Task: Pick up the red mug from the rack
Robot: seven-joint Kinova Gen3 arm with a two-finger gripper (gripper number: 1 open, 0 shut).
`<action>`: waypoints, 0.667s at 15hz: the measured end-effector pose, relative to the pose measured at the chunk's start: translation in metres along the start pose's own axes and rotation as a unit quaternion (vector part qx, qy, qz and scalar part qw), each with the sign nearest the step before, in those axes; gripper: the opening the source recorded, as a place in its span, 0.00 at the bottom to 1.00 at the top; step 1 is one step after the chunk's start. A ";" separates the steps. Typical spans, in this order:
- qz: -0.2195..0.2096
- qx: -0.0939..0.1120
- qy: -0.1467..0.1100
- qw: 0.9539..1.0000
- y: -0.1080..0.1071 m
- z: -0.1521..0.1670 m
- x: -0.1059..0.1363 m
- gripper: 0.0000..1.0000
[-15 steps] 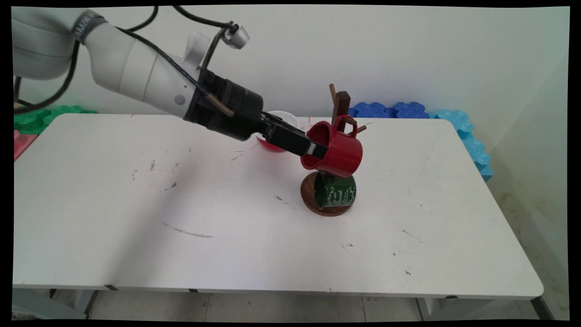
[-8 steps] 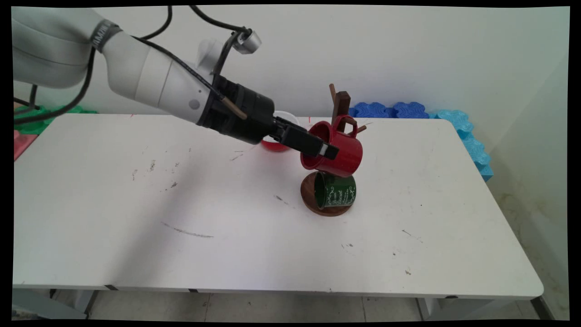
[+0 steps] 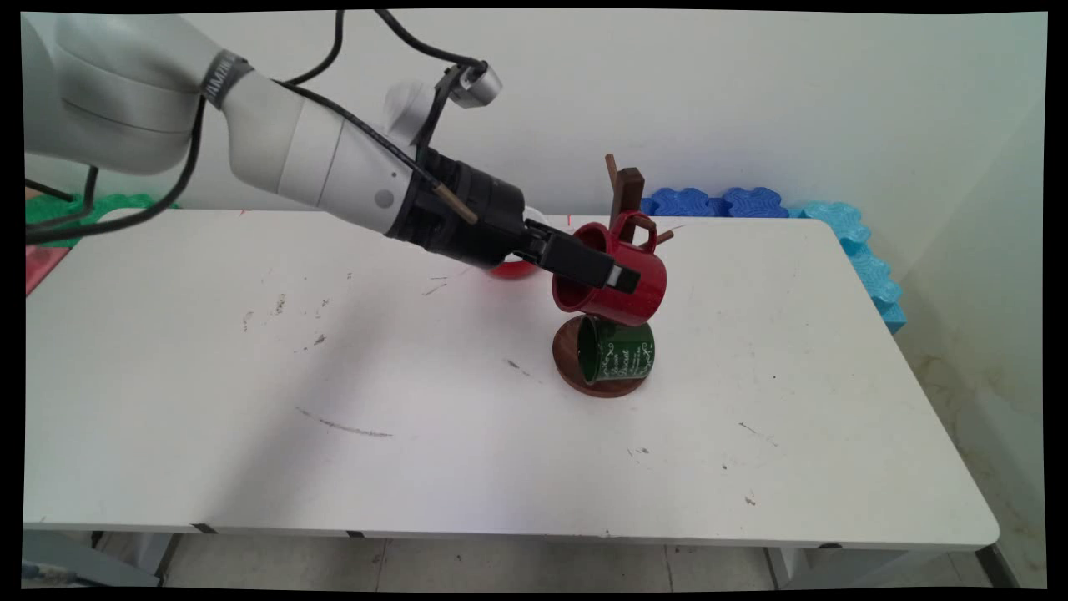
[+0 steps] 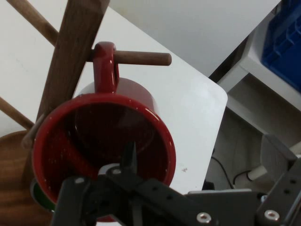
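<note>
A red mug [image 3: 644,294] hangs by its handle on a peg [image 4: 146,58] of a wooden mug tree [image 3: 627,189], tilted with its mouth to the left. My gripper [image 3: 622,280] is open and straddles the mug's near wall. In the hand view the red mug [image 4: 117,132] fills the middle; one fingertip [image 4: 128,162] is inside its mouth and the other finger [image 4: 277,151] stands well out to the right. The gripper [image 4: 202,156] does not clamp the wall. A green mug [image 3: 622,355] hangs lower on the tree, just above its round wooden base [image 3: 567,369].
A red bowl [image 3: 509,269] sits on the table behind the gripper, mostly hidden by it. Blue foam tiles [image 3: 717,202] and light blue ones [image 3: 868,267] line the far right edge. Green foam tiles [image 3: 58,215] lie at the far left.
The arm has pushed to the right, so the fingers reach further along the red mug. The mug itself has stayed hanging in the same place.
</note>
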 end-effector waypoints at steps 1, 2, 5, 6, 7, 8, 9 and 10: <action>-0.001 0.000 0.000 1.000 0.000 0.002 0.000 1.00; -0.002 0.001 0.001 1.000 0.000 0.004 0.000 1.00; -0.005 0.003 0.002 1.000 0.000 0.010 -0.001 1.00; -0.005 0.004 0.003 1.000 0.000 0.011 -0.001 1.00; -0.006 0.004 0.003 1.000 0.000 0.012 -0.001 1.00; -0.006 0.005 0.004 1.000 -0.001 0.014 0.000 1.00; -0.006 0.005 0.004 1.000 -0.001 0.014 0.000 1.00; -0.006 0.005 0.004 1.000 -0.001 0.015 0.000 1.00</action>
